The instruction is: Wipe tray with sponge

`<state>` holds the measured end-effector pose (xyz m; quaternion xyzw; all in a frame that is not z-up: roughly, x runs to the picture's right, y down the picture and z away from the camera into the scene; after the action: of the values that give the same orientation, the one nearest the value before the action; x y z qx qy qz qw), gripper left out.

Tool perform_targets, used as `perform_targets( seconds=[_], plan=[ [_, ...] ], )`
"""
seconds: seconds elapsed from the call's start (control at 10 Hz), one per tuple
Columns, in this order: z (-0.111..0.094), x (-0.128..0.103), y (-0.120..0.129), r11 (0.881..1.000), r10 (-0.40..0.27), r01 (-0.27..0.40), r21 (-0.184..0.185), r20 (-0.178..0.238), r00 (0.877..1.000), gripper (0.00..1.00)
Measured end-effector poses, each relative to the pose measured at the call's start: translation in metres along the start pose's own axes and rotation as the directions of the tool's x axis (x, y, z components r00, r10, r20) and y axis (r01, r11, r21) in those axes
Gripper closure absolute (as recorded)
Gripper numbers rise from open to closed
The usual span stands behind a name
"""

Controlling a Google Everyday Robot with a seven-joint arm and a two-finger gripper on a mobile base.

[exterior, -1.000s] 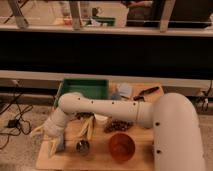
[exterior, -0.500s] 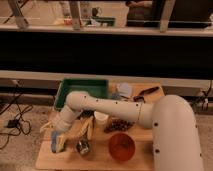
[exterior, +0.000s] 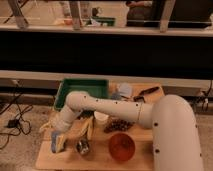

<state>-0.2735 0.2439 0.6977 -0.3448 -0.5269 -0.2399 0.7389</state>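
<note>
The dark-green tray sits at the back left of the wooden table and nothing shows inside it. The blue-grey sponge is at the table's front left corner, well in front of the tray. My gripper is at the end of the white arm, which reaches in from the right. It is open above the sponge, right over its top end and still several centimetres above it. The wrist hides part of the sponge.
A yellowish object lies just right of the gripper, with a metal cup in front of it. A white cup, a dark heap, an orange bowl, a paler blue squarish object and a dark tool crowd the middle and right.
The arm's forearm has swung a little, and the gripper has shifted slightly over the sponge at the front left corner. The tray and the other objects have not moved.
</note>
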Motion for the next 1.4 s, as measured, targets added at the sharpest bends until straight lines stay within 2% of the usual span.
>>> perform_targets(
  seconds=[0.3, 0.5, 0.6, 0.8, 1.0, 1.4],
  plan=[
    [0.026, 0.0, 0.008, 0.993, 0.116, -0.117, -0.013, -0.037, 0.992, 0.2],
    [0.035, 0.0, 0.008, 0.99, 0.14, -0.141, -0.024, -0.046, 0.989, 0.2],
    [0.042, -0.004, 0.001, 0.99, 0.132, -0.133, -0.038, -0.046, 0.99, 0.2],
    [0.053, -0.007, -0.02, 0.995, 0.07, -0.073, -0.075, -0.032, 0.997, 0.2],
    [0.057, -0.001, -0.037, 0.994, 0.026, -0.027, -0.104, -0.011, 1.0, 0.2],
    [0.037, 0.02, -0.028, 0.983, -0.057, 0.065, -0.174, 0.049, 0.997, 0.2]
  ],
)
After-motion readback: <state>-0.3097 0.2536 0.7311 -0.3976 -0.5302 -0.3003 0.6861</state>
